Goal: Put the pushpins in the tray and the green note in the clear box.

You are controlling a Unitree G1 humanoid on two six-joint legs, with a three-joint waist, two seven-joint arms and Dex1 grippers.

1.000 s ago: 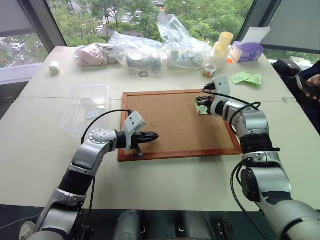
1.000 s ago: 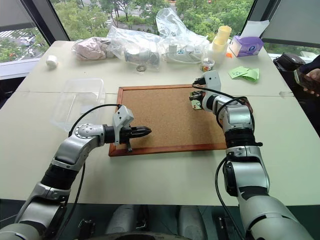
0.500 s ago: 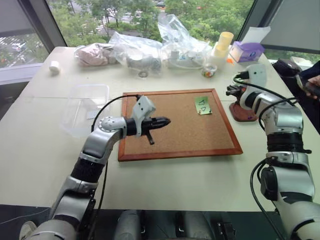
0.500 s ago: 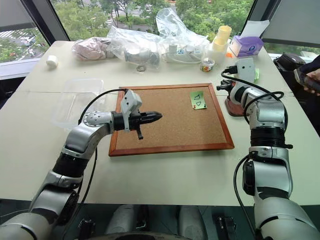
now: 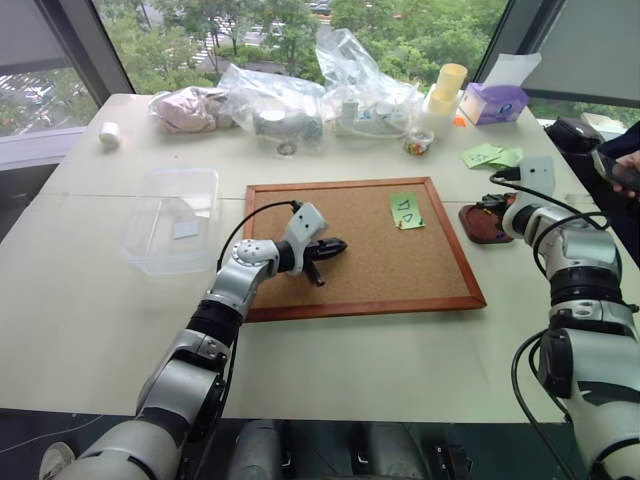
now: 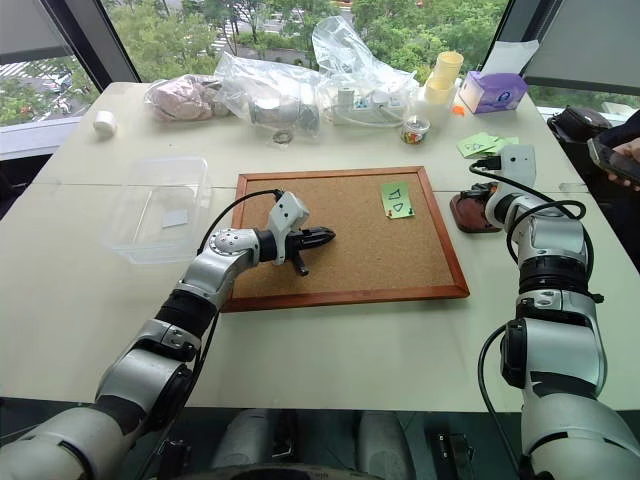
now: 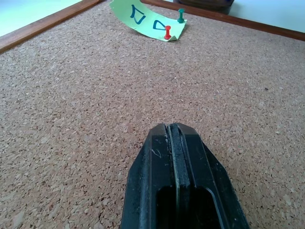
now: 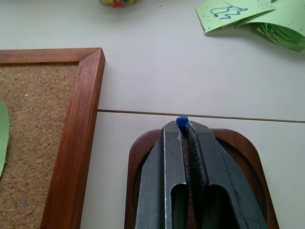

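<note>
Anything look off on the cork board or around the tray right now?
One thing: the green note is not lying flat on the cork board. Its near edge curls up, held by a red pin and a green pin. The right tool holds a blue pin above the tray. Nothing is spilled.

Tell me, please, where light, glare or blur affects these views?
Left eye view: even daylight from the windows, soft sheen on the clear bags. Left wrist view: the cork board is crisp, the left gripper near the lens softer. Right wrist view: the blue pushpin is sharp, no glare.
</note>
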